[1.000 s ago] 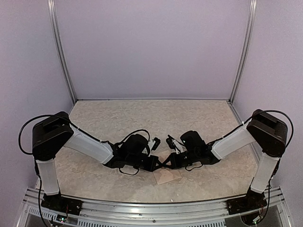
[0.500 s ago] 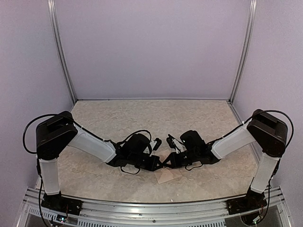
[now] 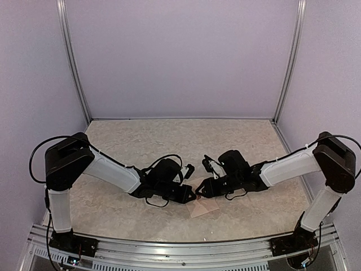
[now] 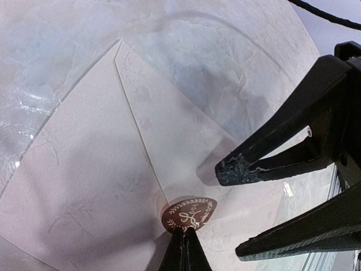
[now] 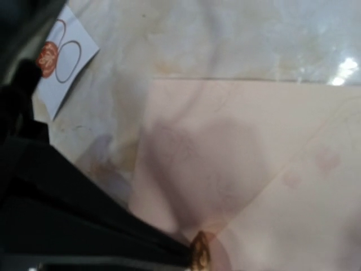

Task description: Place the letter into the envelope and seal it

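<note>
The pale cream-pink envelope (image 4: 84, 186) lies flat on the table with its pointed flap folded down. It also shows in the top view (image 3: 204, 209) and the right wrist view (image 5: 254, 164). A round brown sticker (image 4: 189, 212) sits at the flap's tip, and shows blurred in the right wrist view (image 5: 200, 255). My left gripper (image 4: 184, 230) is shut on the sticker's near edge, low over the envelope (image 3: 190, 196). My right gripper (image 4: 234, 210) faces it from the right, open and empty, its fingers (image 4: 265, 158) just above the envelope. The letter is not in view.
A small white strip of round stickers (image 5: 61, 62) lies on the marbled table (image 3: 169, 141) beyond the envelope. The two arms meet near the table's front centre. Purple walls enclose the table on three sides.
The right arm has swung outward to the right and its wrist has shifted slightly back. The left gripper has edged a little right. The envelope has shifted slightly right.
</note>
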Robot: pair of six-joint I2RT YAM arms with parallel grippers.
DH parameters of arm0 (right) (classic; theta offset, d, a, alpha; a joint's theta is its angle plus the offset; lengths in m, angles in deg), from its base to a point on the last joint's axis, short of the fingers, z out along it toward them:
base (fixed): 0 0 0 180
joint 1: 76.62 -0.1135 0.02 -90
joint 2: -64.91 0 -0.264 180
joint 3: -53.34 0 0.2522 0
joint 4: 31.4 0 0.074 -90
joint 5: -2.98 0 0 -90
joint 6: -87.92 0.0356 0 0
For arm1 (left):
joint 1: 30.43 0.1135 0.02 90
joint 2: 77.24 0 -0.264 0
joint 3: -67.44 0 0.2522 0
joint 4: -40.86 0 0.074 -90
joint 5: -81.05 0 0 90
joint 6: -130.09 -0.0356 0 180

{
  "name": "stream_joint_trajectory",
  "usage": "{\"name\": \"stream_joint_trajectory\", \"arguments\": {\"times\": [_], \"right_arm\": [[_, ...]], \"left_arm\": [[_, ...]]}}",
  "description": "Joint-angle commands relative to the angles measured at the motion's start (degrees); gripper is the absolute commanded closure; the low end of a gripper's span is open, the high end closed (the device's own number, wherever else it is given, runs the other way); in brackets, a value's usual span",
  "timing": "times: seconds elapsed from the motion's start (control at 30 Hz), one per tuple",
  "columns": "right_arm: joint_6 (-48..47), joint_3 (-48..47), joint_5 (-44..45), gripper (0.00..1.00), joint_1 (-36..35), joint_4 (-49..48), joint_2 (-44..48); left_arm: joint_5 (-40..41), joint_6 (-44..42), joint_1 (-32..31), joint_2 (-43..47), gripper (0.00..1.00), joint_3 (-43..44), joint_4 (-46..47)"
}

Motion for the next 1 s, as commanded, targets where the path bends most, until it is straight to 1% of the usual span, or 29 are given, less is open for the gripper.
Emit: {"name": "stream_joint_trajectory", "arguments": {"times": [0.0,0.03,0.17,0.27,0.47,0.73,0.97], "right_arm": [[-0.9,-0.3,1.6,0.66,-0.5,2.2,2.4],[-1.0,-0.2,1.3,0.68,-0.5,1.8,2.4],[-1.6,-1.3,-0.3,0.87,-0.4,1.0,1.2],[-1.6,-1.9,-0.4,0.92,-0.5,0.7,0.0],[-2.1,-3.4,-0.9,0.97,-0.5,0.9,-3.0],[-0.6,-3.5,0.2,0.98,-0.1,1.4,-5.3],[2.2,-3.7,1.3,1.0,1.3,4.8,-8.6]], "left_arm": [[3.0,-1.0,0.1,-3.6,1.0,-0.6,-8.9],[3.1,-1.0,0.2,-3.5,1.0,-0.6,-8.9],[3.2,-0.8,0.1,-3.5,1.0,-0.6,-8.9],[3.2,-0.7,0.2,-3.5,1.0,-0.6,-8.9],[3.1,-0.6,0.1,-3.6,1.0,-0.7,-8.9],[3.6,-0.7,-0.1,-3.4,1.0,-1.0,-8.8],[3.9,-0.5,-0.3,-3.3,1.0,-1.2,-8.8]]}}
